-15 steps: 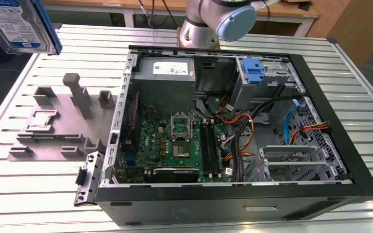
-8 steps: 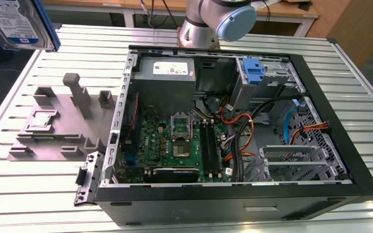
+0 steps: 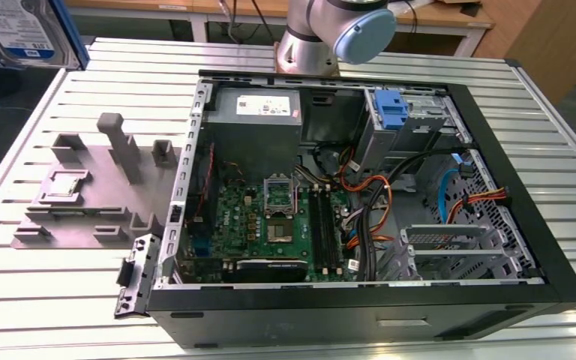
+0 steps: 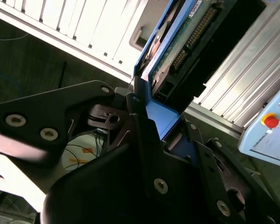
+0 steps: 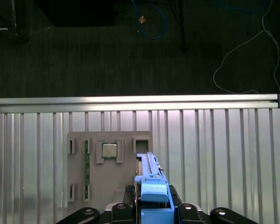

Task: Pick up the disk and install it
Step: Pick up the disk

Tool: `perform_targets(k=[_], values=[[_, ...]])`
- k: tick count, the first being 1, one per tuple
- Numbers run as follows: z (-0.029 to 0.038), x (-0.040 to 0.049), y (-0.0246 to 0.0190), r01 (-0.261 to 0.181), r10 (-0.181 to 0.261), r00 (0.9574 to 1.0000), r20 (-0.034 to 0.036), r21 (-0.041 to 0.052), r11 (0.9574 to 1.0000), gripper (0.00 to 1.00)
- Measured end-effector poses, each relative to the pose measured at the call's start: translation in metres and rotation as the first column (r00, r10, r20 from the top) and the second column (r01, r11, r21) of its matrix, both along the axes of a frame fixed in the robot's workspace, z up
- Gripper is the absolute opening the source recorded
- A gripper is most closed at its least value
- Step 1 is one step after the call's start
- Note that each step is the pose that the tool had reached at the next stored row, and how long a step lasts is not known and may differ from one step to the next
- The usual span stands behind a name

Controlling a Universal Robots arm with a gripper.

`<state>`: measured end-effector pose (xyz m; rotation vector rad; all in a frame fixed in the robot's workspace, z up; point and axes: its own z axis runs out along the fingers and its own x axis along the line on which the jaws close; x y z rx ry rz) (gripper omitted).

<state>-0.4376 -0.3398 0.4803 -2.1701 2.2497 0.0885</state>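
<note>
Arm (image 3: 340, 31) held high, pincer (image 4: 161, 116) pointing down, clamped on the disk (image 4: 175, 56)

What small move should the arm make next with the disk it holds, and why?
Probably carry it across toward the open computer case. The gripper is shut on the disk, which is held up at the exterior view's far left, off the grey fixture and away from the case, while what looks like the drive bay sits on the case's right side in that view.

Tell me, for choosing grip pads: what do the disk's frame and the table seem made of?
The disk's frame looks like smooth blue plastic: even colour, moulded edges. The table looks like bare metal, probably aluminium: silvery ribbed slats.
</note>
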Motion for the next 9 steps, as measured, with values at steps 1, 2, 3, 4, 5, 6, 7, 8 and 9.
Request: perform_targets(k=[1, 2, 3, 4, 5, 6, 7, 8, 9], values=[[0.0015, 0.0000, 0.0000, 0.000, 0.000, 1.0000, 0.0000, -0.0001, 1.0000, 0.37], [0.0027, 0.0000, 0.0000, 0.000, 0.000, 1.0000, 0.0000, 0.0000, 1.0000, 0.37], [0.0055, 0.0000, 0.0000, 0.000, 0.000, 1.0000, -0.0001, 0.0000, 1.0000, 0.37], [0.0069, 0.0000, 0.0000, 0.000, 0.000, 1.0000, -0.0001, 0.0000, 1.0000, 0.37], [0.0101, 0.0000, 0.0000, 0.000, 0.000, 1.0000, -0.0001, -0.0001, 1.0000, 0.37], [0.0118, 0.0000, 0.0000, 0.000, 0.000, 1.0000, -0.0001, -0.0001, 1.0000, 0.37], [0.0150, 0.0000, 0.0000, 0.000, 0.000, 1.0000, -0.0002, -0.0001, 1.0000, 0.37], [0.0162, 0.0000, 0.0000, 0.000, 0.000, 1.0000, -0.0001, -0.0001, 1.0000, 0.37], [0.0171, 0.0000, 0.0000, 0.000, 0.000, 1.0000, -0.0001, -0.0001, 1.0000, 0.37]])
